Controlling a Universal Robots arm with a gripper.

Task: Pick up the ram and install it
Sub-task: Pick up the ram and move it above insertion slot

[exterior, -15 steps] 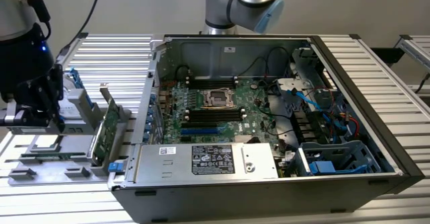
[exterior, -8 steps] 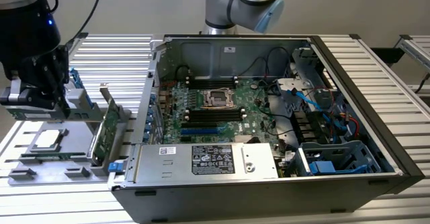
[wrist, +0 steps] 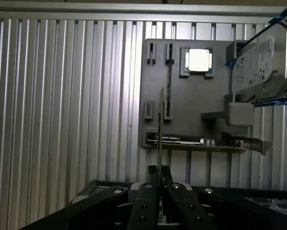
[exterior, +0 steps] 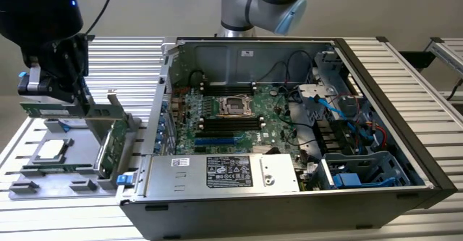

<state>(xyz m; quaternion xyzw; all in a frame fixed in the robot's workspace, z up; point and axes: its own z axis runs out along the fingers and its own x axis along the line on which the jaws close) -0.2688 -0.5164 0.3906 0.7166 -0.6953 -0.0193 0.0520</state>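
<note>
Tray beside computer case
The tray [exterior: 51, 184] lies on the table [exterior: 130, 57], at the exterior view's left of the computer case [exterior: 217, 219]. The gripper [exterior: 54, 92] holds the ram [exterior: 43, 110] above the tray. A card [exterior: 108, 141] stands on the tray, near the case.

We see a worktop [exterior: 130, 57] of ribbed, silvery metal slats with dark grooves running between them. Resting directly on it we find a flat grey holder plate [exterior: 43, 180] toward the exterior view's left. Just beside that is an open computer case [exterior: 217, 219], lying on its side and reaching toward the exterior view's right.
</note>
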